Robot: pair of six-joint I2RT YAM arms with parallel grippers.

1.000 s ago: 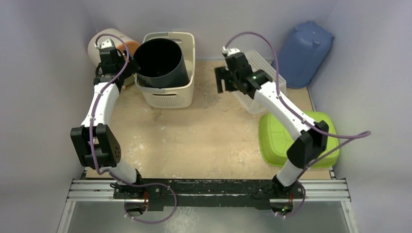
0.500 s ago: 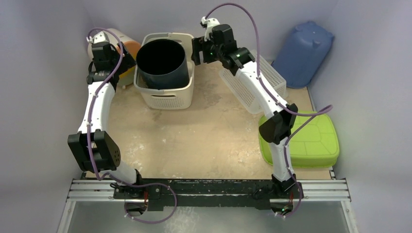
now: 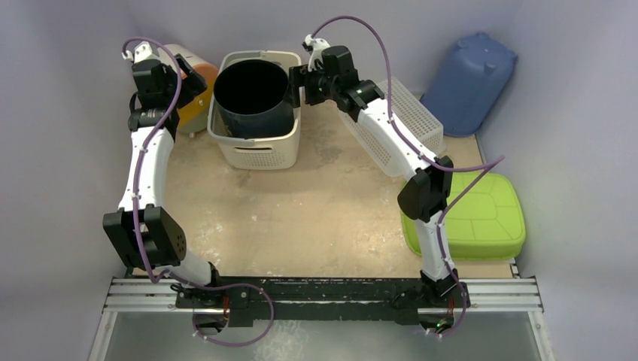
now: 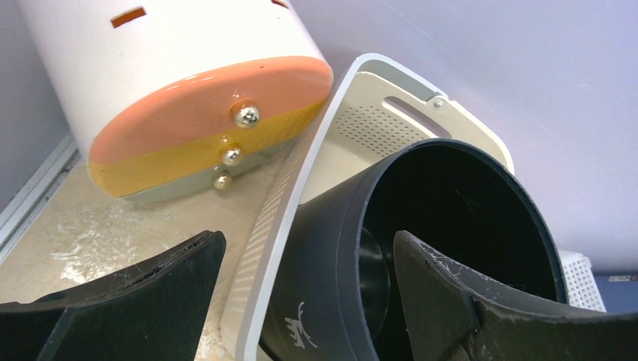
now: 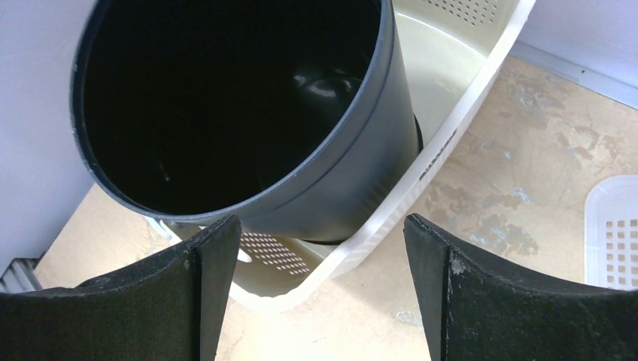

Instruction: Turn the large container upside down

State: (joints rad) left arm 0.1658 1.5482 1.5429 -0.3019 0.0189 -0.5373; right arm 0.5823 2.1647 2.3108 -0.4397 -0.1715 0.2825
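A large black bucket (image 3: 252, 94) stands mouth up inside a cream perforated basket (image 3: 256, 154) at the back of the table. My left gripper (image 3: 194, 84) is open just left of the basket. In the left wrist view its jaws (image 4: 308, 301) straddle the basket rim (image 4: 361, 98) and the bucket's near wall (image 4: 338, 256); I cannot tell if they touch. My right gripper (image 3: 296, 75) is open and empty at the bucket's right side. In the right wrist view it (image 5: 320, 293) hangs above the bucket (image 5: 331, 173) and the basket's edge (image 5: 451, 113).
A white and orange cylinder (image 3: 199, 75) lies on its side at the back left, behind my left gripper. A white mesh basket (image 3: 406, 120) leans right of centre. A blue tub (image 3: 470, 83) stands against the right wall. A green lid (image 3: 474, 218) lies at the right.
My right arm swung from the table's right middle up to the bucket's right side. My left gripper rose. The bucket now sits more upright in the basket.
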